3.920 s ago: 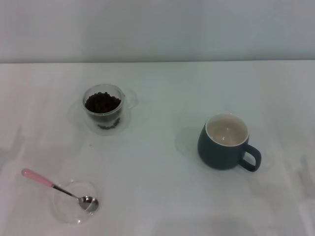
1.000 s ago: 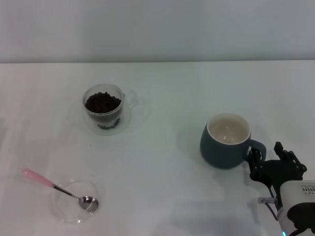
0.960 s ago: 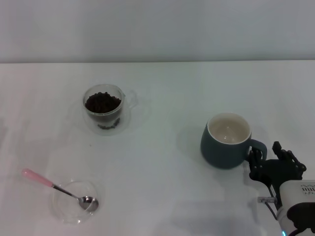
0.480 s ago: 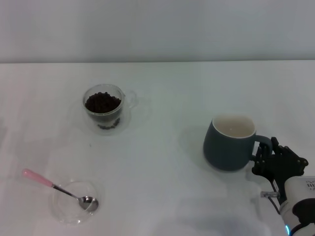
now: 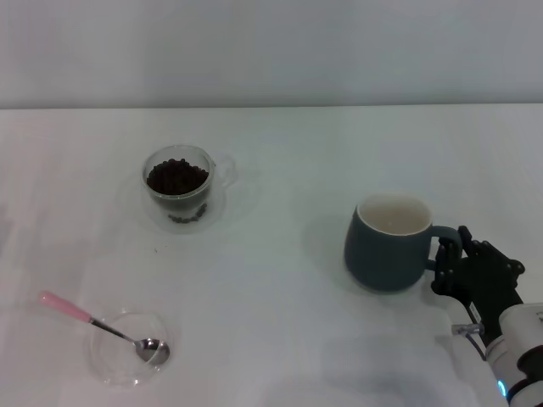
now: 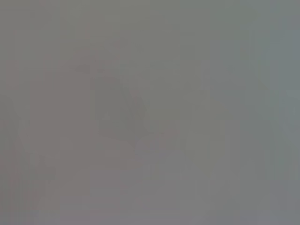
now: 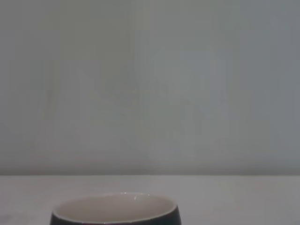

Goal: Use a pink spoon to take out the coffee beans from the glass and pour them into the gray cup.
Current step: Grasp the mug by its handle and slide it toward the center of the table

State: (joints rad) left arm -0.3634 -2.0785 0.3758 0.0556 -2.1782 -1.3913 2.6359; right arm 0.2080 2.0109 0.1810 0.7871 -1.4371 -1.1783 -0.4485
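The gray cup [image 5: 384, 259] is at the right of the white table, and its rim shows low in the right wrist view [image 7: 115, 210]. My right gripper [image 5: 451, 259] is shut on the cup's loop handle and holds the cup in about the same place as before. The glass [image 5: 180, 203] stands at the back left, filled with coffee beans [image 5: 176, 176]. The pink spoon [image 5: 68, 308] lies at the front left with its metal bowl in a flat clear dish [image 5: 103, 360]. My left gripper is out of view.
The white table [image 5: 271, 322] ends at a pale wall behind. The left wrist view shows only a blank grey surface. The flat clear dish is near the table's front left edge.
My right gripper came in from the lower right and closed on the gray cup's handle. The cup has since stayed in about the same place.
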